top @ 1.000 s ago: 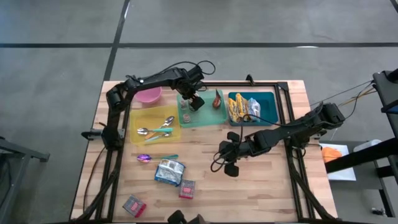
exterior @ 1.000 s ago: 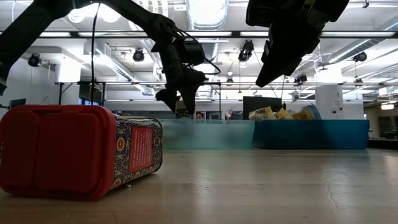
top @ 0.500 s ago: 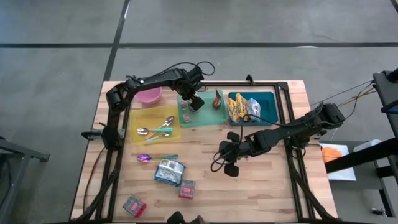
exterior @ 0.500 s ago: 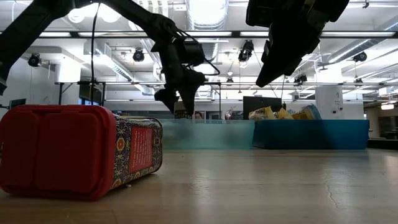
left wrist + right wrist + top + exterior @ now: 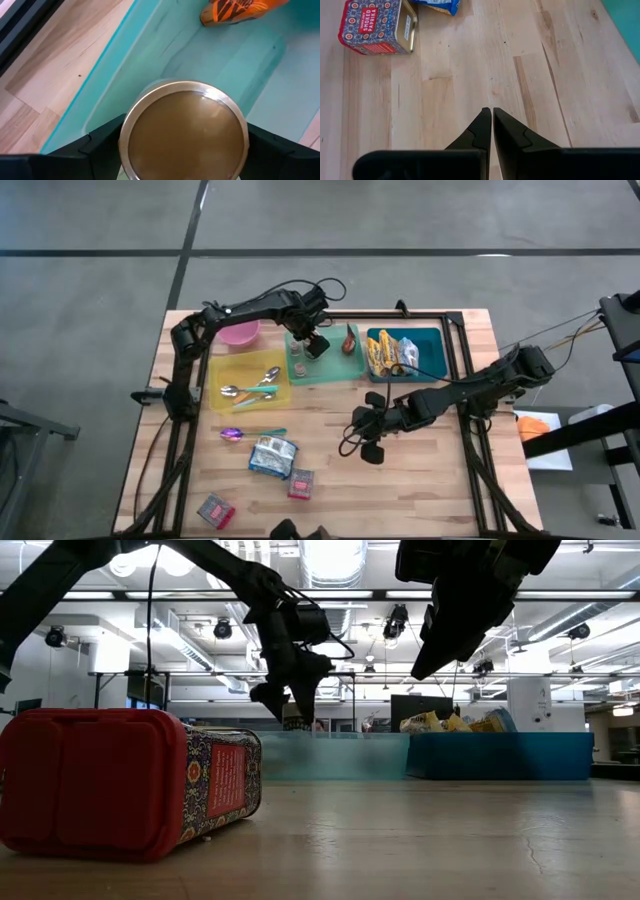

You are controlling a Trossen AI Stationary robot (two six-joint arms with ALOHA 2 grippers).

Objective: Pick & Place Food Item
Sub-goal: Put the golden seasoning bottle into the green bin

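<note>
- The left tool (image 5: 309,340) hangs over the pale green translucent tray (image 5: 335,370) near the far edge of the tabletop (image 5: 440,480), its fingers (image 5: 100,145) spread wide on either side of a small glass jar with a round gold metal lid (image 5: 184,131).
- The jar (image 5: 297,361) is held between the fingers, lifted above the tray.
- An orange-and-black striped packet (image 5: 240,10) lies in the same tray, apart from the jar.
- The right tool (image 5: 366,424) waits above bare wood near the tabletop's middle, fingers (image 5: 485,130) pressed together and holding nothing.
- Risk: if the left tool lets go at a slant, a finger could catch the lid's rim and tip the jar over in the tray.
- Risk: if the fingers are off-centre on the smooth round glass, the jar could squirt sideways toward the tray wall.
- A red spice tin labelled smoked paprika (image 5: 377,27) and a blue-and-silver foil pouch (image 5: 272,457) lie on the tabletop toward its near edge, well apart from both tools.
</note>
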